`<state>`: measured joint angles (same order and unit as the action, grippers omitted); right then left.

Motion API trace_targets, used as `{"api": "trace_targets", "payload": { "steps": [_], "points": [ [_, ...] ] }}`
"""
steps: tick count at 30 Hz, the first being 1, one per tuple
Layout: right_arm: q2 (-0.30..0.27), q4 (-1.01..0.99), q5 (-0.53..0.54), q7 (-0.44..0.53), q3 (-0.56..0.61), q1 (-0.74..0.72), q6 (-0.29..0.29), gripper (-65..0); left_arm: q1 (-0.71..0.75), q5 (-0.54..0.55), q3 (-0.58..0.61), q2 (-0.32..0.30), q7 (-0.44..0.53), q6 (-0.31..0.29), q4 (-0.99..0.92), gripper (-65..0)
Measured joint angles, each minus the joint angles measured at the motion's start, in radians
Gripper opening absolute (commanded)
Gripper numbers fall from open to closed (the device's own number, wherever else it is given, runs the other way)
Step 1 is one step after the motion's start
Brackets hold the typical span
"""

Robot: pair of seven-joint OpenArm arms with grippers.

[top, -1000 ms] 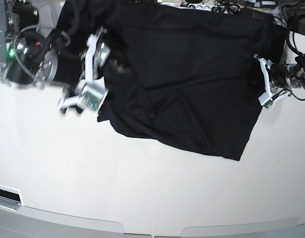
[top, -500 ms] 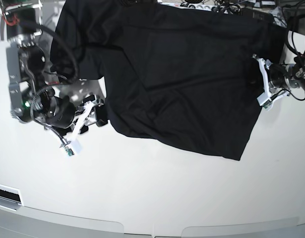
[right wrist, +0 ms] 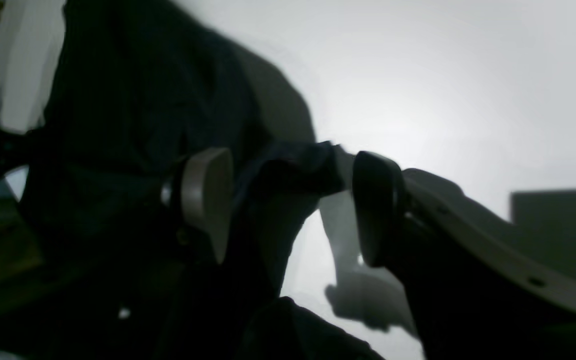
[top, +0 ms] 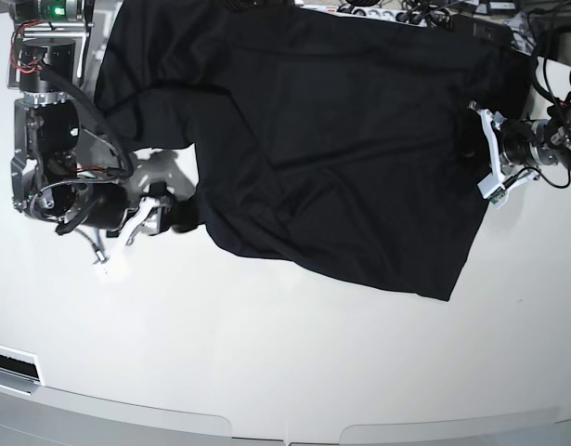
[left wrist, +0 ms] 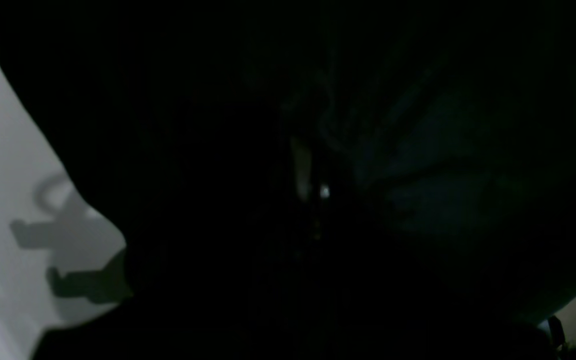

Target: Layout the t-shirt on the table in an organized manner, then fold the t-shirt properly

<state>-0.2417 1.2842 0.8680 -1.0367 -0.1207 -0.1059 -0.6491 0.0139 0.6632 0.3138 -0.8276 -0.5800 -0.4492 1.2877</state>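
Slippage is our main worry: if our right gripper (right wrist: 288, 205) shuts short of the cloth edge, the corner of the t-shirt (top: 341, 149) will bunch instead of pulling flat. Its jaws stand apart, a fold of shirt hem between them. Our left gripper (top: 485, 158) has its jaws together, clamped on the shirt's opposite edge. The shirt lies spread, rumpled, across the far half of the tabletop (top: 285, 362).
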Motion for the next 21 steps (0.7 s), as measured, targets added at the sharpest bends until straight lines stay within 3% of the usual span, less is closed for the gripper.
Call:
{"api": "trace_targets", "payload": {
  "steps": [9, 18, 21],
  "points": [
    [0.027, -0.041, -0.003, 0.024, 0.000, 0.000, -0.015, -26.8, 0.000, 0.000, -0.001, 0.008, 0.000, 0.000, 0.000, -65.0],
    [0.026, -0.041, -0.004, 0.041, 0.000, -0.003, -0.037, -62.1, 0.000, 0.000, -0.001, 0.011, 0.000, 0.000, 0.000, -65.0],
    [0.026, -0.041, -0.004, 0.041, 0.000, -0.010, -0.037, -65.0, 0.000, 0.000, -0.001, 0.011, 0.000, 0.000, 0.000, -65.0]
  ]
}}
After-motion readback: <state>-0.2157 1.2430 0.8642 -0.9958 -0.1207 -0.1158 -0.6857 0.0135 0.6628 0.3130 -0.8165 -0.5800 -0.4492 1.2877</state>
